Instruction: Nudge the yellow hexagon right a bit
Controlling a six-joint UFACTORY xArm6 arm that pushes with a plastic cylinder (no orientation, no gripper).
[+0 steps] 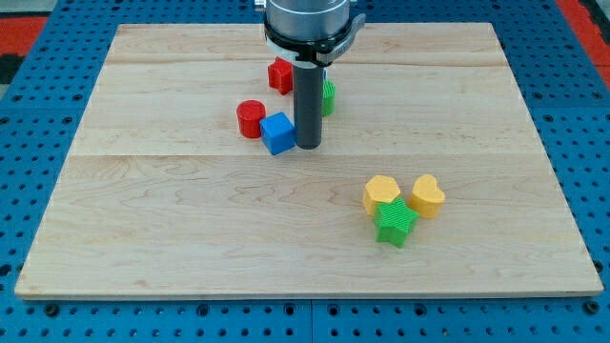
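The yellow hexagon (381,192) lies at the board's lower right, touching a green star (396,224) below it and close to a yellow heart (428,196) on its right. My tip (308,145) rests on the board near the middle, well up and to the left of the hexagon, right beside a blue cube (277,132).
A red cylinder (251,118) sits left of the blue cube. A red block (280,74) and a green block (327,96), partly hidden by the rod, lie near the top centre. The wooden board (143,219) rests on a blue perforated surface.
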